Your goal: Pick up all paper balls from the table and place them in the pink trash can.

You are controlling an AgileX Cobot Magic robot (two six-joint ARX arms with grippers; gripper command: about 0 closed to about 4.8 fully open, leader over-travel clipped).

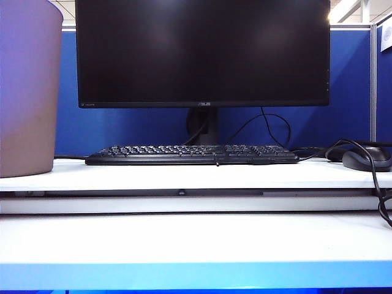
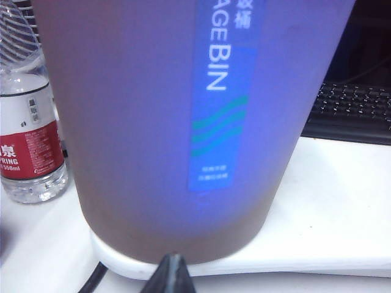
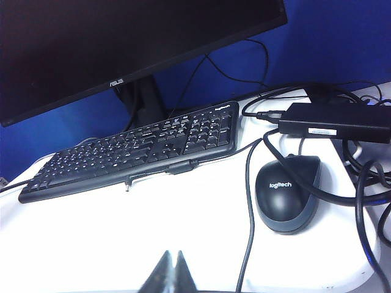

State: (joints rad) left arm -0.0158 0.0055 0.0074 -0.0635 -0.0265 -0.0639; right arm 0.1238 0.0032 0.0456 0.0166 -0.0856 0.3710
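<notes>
The pink trash can stands on the white table at the far left of the exterior view. It fills the left wrist view as a mauve wall with a blue label. My left gripper is shut and empty, pointing at the can's foot from just in front of the table edge. My right gripper is also shut with nothing in it, well above the white table in front of the keyboard. No paper balls show in any view. Neither arm appears in the exterior view.
A black keyboard lies before a dark monitor. A dark mouse, a power brick and tangled cables crowd the right end. A water bottle stands beside the can.
</notes>
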